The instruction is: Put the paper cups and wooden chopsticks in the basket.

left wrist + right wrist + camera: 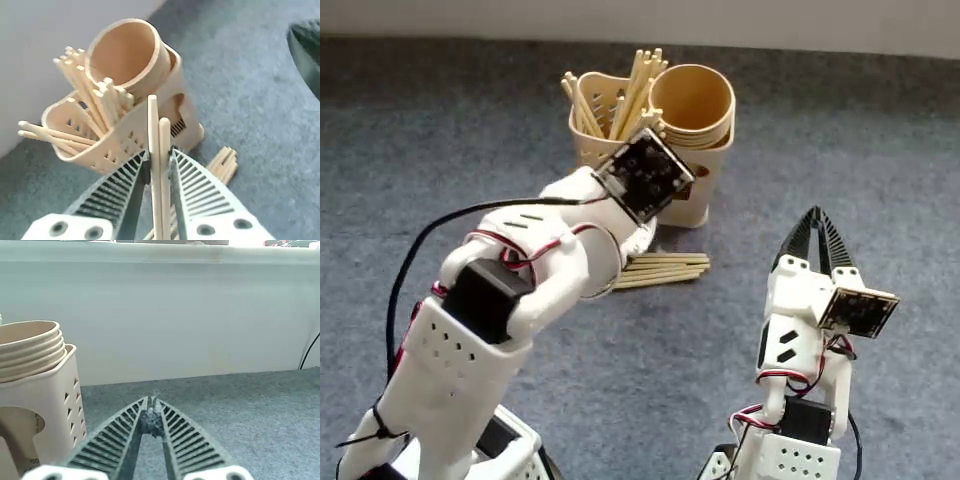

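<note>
At the left pincer (159,152): closed on two chopsticks (164,145), gripped high, only a short part of their length poking out past the tips toward the basket (125,145).

Risks as we see them:
- Pair isn't flush, one end sits ahead of the other. They may drop unevenly on release.
- Thin sticks between ribbed fingers could pivot or slip mid-move.
- Just beyond, the basket's near end bristles with stored sticks (111,97), fanned at odd angles. An incoming pair could catch those ends and bounce out over the rim.
- Basket looks light. A nudge from the pincer might shove or tip it.
- Loose sticks (665,268) lie flat in a bundle on the worktop (470,130), just beside the basket's base. We'd expect them to be hard to get under, and they may roll.

Looks: basket is beige plastic with slotted walls, standing upright. Chopsticks are pale wood. Farther in, the cups (125,55) are tan paper, nested in a stack at the basket's far end, rims above the wall.

Right pincer (151,402) is closed on nothing, parked apart from the basket.
</note>
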